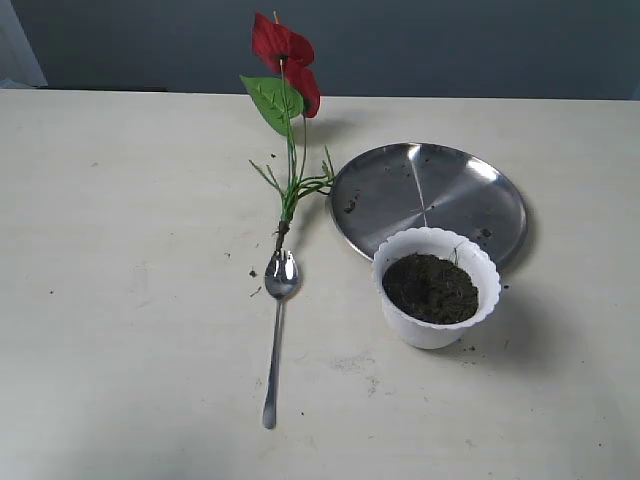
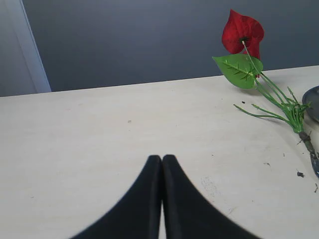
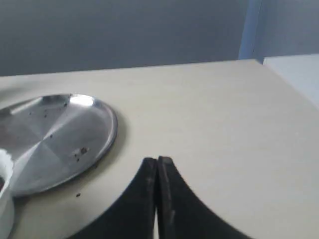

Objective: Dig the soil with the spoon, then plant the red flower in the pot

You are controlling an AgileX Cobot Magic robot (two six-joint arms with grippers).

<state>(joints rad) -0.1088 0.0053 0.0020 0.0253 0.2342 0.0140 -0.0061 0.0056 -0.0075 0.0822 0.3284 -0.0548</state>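
The white scalloped pot [image 1: 436,330] stands right of centre on the table, filled with dark soil [image 1: 431,287]. The steel spoon [image 1: 277,330] lies to its left, bowl toward the flower, handle toward the front. The red flower [image 1: 284,60] lies behind the spoon, its stem end near the spoon's bowl; the left wrist view shows its bloom [image 2: 242,32] too. Neither arm shows in the exterior view. My left gripper [image 2: 162,158] is shut on nothing above bare table. My right gripper [image 3: 157,160] is shut and empty, well above the table.
A flat round steel plate [image 1: 470,195] with a few soil crumbs lies behind the pot, seen also as the plate [image 3: 55,139] in the right wrist view. Specks of soil dot the table near the spoon's bowl. A dark wall backs the table.
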